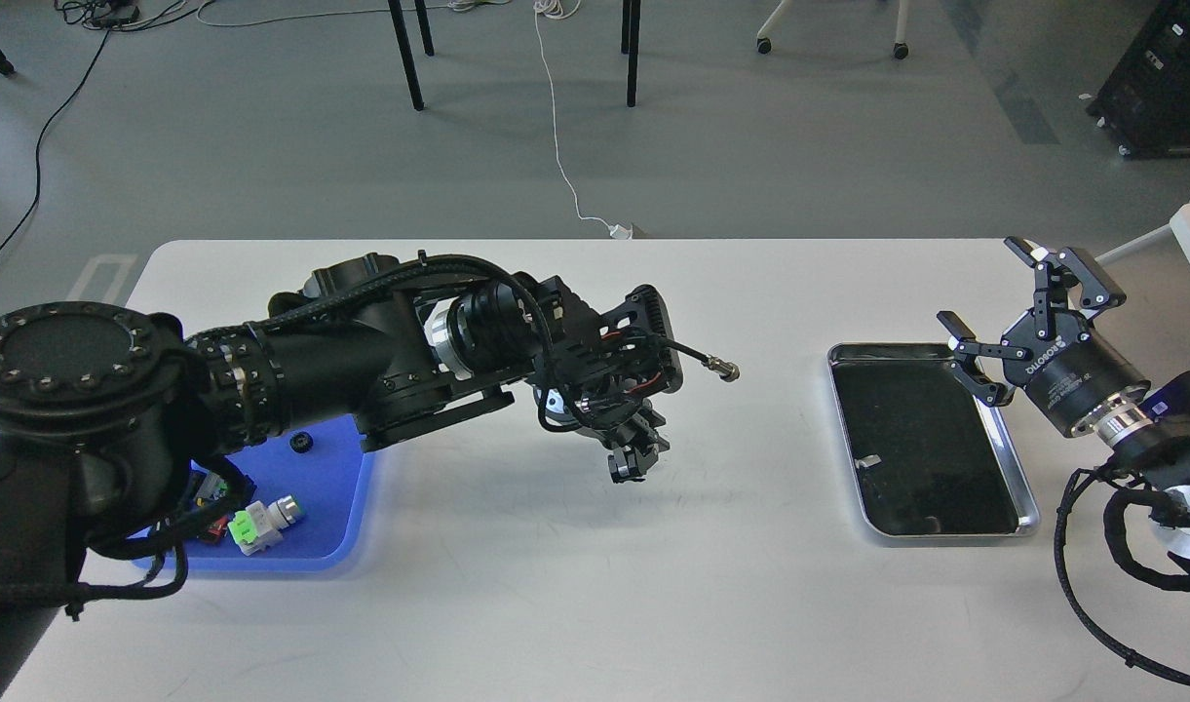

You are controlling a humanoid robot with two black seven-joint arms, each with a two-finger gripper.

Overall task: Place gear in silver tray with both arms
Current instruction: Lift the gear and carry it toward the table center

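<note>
The silver tray (888,348) lies on the right part of the white table, its dark bottom bare. My left gripper (629,464) hangs low over the table's middle, pointing down, well left of the tray. Its fingers are dark and close together, with a small grey bit at the tip; I cannot tell what it is. My right gripper (980,283) is open and empty, just above the tray's far right corner. A small black gear-like ring (302,442) lies in the blue tray (333,512).
The blue tray at the left is half hidden by my left arm; a green and white push-button (263,520) shows in it. A cable plug (723,370) sticks out from the left wrist. Chair legs and cables are on the floor beyond the table.
</note>
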